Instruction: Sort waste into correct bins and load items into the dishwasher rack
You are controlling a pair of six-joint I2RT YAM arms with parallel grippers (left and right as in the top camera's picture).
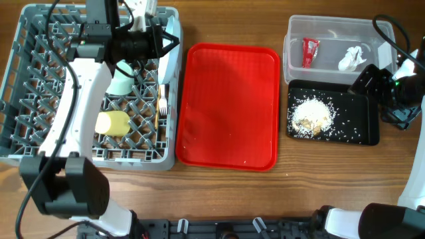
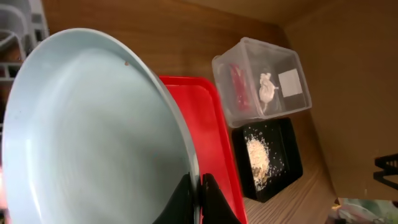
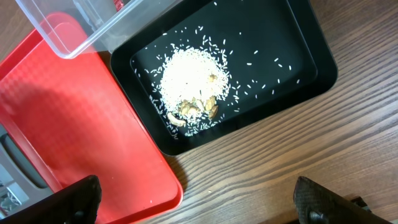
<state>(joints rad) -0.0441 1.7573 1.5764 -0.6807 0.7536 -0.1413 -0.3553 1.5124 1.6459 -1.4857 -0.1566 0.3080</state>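
The left claw [image 2: 198, 198] is pinched tight on the rim of the pale blue plate [image 2: 93, 137], one finger on each face. The plate stands on edge rather than lying flat. From overhead, this claw hangs to the left of the red tray [image 1: 229, 106], above the far right part of the grey dishwasher rack [image 1: 26, 79]. The rack sits on the desk [image 1: 299, 199] just beside the red tray's left edge. Whether the plate touches the rack's pegs I cannot tell. Inside the rack a yellow-green cup [image 1: 113, 123] lies on its side. A white fork [image 1: 161, 103] lies between the cup and the red tray, and a pale bowl [image 1: 121, 83] is partly hidden under the arm.

The right claw [image 3: 199, 208] is spread wide. Its two fingertips sit at the lower corners of the wrist view, with nothing between them but the red tray's corner and bare wood. It hovers well to the right of the red tray, near the right end of the black tray.

Just right of the red tray's far half stands the clear tub [image 1: 332, 23], holding the red wrapper [image 1: 310, 52] and the white tissue [image 1: 352, 58]. Just right of the red tray's near half lies the black tray [image 1: 358, 113], close against the tub. It carries the heap of food scraps [image 1: 311, 118], pale grains with a few beige bits at one edge. Loose grains are scattered across its floor.
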